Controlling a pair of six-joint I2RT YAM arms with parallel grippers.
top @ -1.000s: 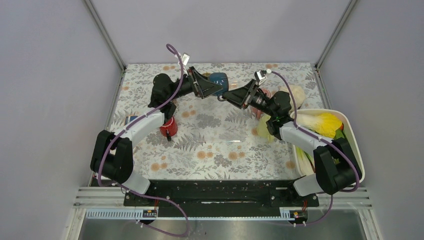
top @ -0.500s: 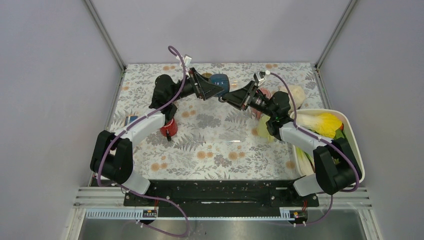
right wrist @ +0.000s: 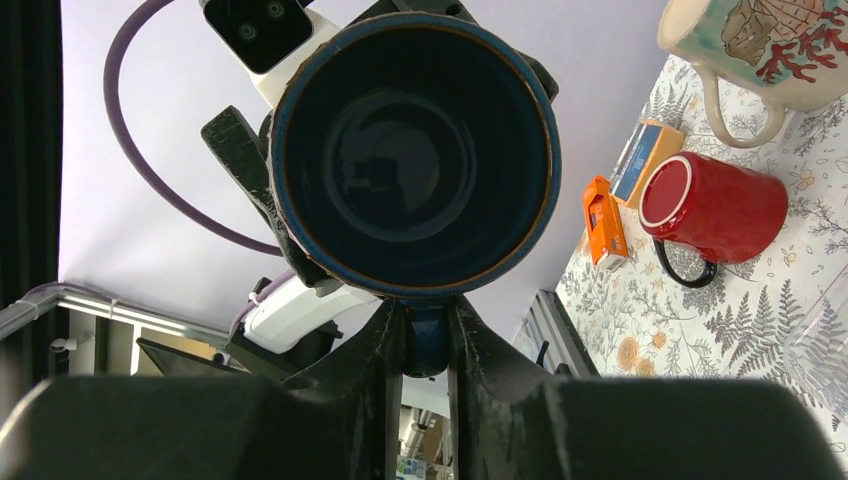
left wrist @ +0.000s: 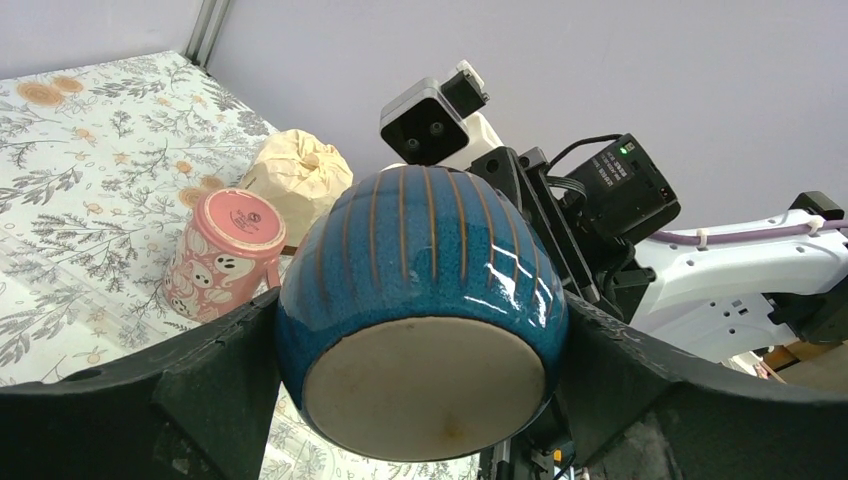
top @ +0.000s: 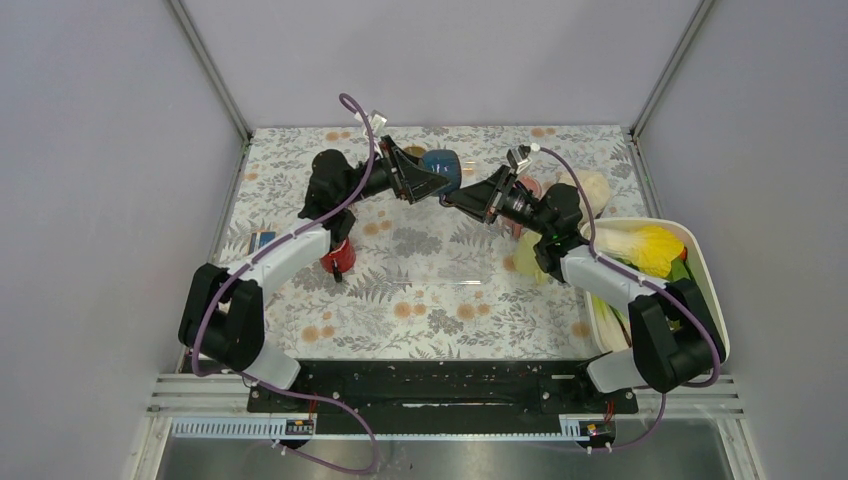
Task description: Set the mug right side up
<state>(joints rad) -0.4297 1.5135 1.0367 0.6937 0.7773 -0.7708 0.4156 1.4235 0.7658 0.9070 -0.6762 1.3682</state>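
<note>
A blue glazed mug (top: 440,164) with brown stripes hangs in the air over the back of the table, held between both arms. My left gripper (top: 430,178) is shut on the mug's round body (left wrist: 420,260), one finger (left wrist: 225,375) on each side, with the unglazed base toward its camera. My right gripper (top: 455,195) is shut on the mug's handle (right wrist: 426,340), pinched between its fingers (right wrist: 385,350). The mug's dark open mouth (right wrist: 412,150) faces the right wrist camera, so the mug lies roughly sideways.
A red mug (top: 338,257) lies on its side at the left. A pink ghost mug (left wrist: 215,255) and a tan bag (left wrist: 295,170) sit at the back right. A white bin (top: 705,262) of vegetables stands at the right. Small orange boxes (right wrist: 603,222) lie near the left edge.
Both grippers and the mug have barely moved. The left hold is unchanged; the right gripper has closed further on the handle.
</note>
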